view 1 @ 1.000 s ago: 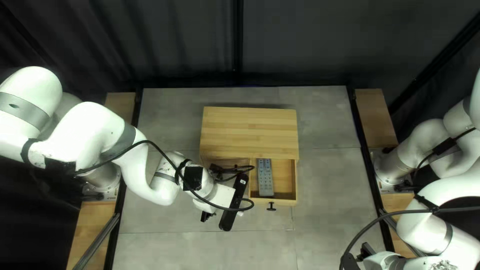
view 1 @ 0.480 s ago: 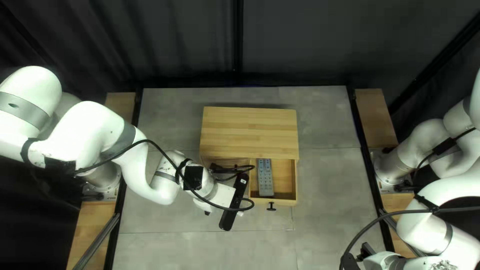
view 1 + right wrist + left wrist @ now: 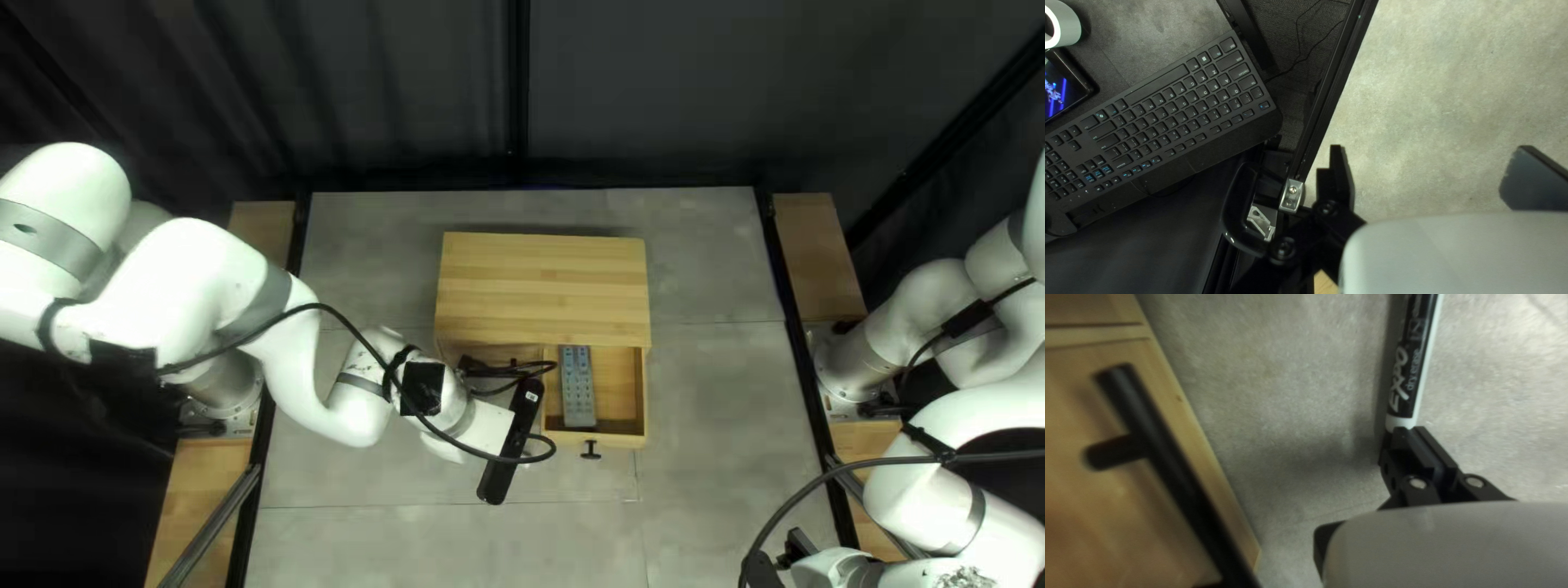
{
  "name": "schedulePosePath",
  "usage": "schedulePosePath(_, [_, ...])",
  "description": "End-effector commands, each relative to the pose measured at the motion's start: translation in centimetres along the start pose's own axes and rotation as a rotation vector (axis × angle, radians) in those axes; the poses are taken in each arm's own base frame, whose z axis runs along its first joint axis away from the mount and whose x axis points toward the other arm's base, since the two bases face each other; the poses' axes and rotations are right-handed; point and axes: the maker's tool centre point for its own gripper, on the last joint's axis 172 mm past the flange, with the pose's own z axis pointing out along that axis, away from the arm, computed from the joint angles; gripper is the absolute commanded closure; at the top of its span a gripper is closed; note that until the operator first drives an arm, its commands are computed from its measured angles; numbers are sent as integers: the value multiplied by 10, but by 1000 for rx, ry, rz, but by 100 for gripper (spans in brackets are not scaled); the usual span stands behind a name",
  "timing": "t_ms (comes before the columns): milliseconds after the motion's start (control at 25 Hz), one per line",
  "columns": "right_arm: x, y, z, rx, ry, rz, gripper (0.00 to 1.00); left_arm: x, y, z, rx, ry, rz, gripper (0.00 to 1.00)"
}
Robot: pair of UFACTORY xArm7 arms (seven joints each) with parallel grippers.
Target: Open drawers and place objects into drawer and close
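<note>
Marker (image 3: 1414, 359): your likely step is picking it up; it lies on the table (image 3: 435, 534), in front of the cabinet (image 3: 544, 283), hidden from above by your left arm.
Left gripper (image 3: 1411, 430): its jaws are closed together right at the marker's pale end, most of the barrel stretching ahead of them. You can't tell whether they have hold of it.
Next move: check the bite. If it is good, lift and carry toward the open drawer; if not, open up and straddle the barrel.
Handle (image 3: 1167, 457): a black bar beside your left gripper, apart from it; watch for a snag as you rise.
Drawer (image 3: 621, 403): pulled out at the cabinet's front right corner, ready to load.
Remote (image 3: 578, 387): inside, along the drawer's left side; the room is to its right.
Right gripper (image 3: 1432, 147): jaws wide open and holding nothing, by the table's right edge.
</note>
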Motion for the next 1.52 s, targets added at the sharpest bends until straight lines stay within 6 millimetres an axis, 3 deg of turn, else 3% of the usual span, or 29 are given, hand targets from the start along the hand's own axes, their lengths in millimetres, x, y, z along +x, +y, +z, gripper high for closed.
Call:
schedulePosePath(40, [0,0,0,0,0,0,0,3,4,-1,-6,-5,-1,0])
schedulePosePath(600, [0,0,0,0,0,0,0,-8,-3,31,-46,-40,-22,0])
schedulePosePath(680, [0,0,0,0,0,0,0,-8,-3,33,-51,-43,-24,7])
schedulePosePath(760, [0,0,0,0,0,0,0,-9,-3,32,-55,-46,-25,29])
schedulePosePath(800, [0,0,0,0,0,0,0,-9,-2,32,-57,-48,-24,32])
schedulePosePath(880, [0,0,0,0,0,0,0,-8,-2,33,-60,-52,-23,52])
schedulePosePath(920, [0,0,0,0,0,0,0,-8,-1,33,-61,-53,-22,54])
schedulePosePath(960, [0,0,0,0,0,0,0,-8,-1,34,-61,-54,-21,68])
schedulePosePath(1000, [0,0,0,0,0,0,0,-8,-1,35,-61,-55,-20,71])
schedulePosePath(1040, [0,0,0,0,0,0,0,-8,-1,35,-61,-56,-19,87])
schedulePosePath(1360, [0,0,0,0,0,0,0,-8,-1,34,-56,-56,-12,89])
schedulePosePath(1520, [0,0,0,0,0,0,0,-5,0,14,-38,-55,-4,91])
